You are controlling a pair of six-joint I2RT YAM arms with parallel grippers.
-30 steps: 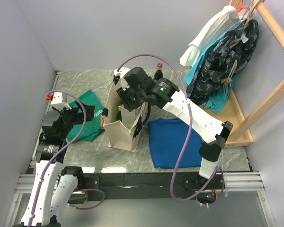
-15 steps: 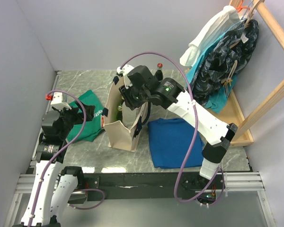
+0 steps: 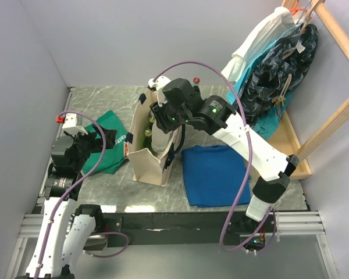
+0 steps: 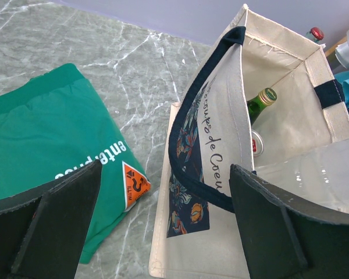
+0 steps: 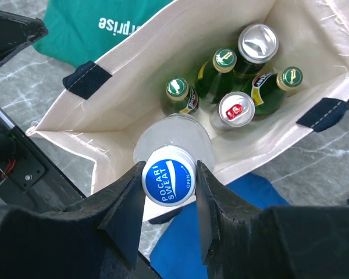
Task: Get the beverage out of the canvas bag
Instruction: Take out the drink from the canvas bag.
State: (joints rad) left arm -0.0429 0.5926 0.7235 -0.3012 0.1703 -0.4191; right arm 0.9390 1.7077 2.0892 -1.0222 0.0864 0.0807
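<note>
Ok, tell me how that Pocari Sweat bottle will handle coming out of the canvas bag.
The Pocari Sweat bottle is pinched only around its smooth cap by the right end effector, so it may slip or swing. It looks bulky, probably heavy if full. The soft canvas bag could drag along.

Right tool (image 5: pixel 168 192) clamping blue-capped bottle (image 5: pixel 171 136), canvas bag (image 5: pixel 122 87) below

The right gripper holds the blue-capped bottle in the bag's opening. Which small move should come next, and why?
Probably lift it straight up. The right gripper is shut on the blue cap of the clear plastic bottle, whose body seems partly below the rim of the cream canvas bag. Green glass bottles and silver cans stand close by, so moving sideways now might snag.
</note>
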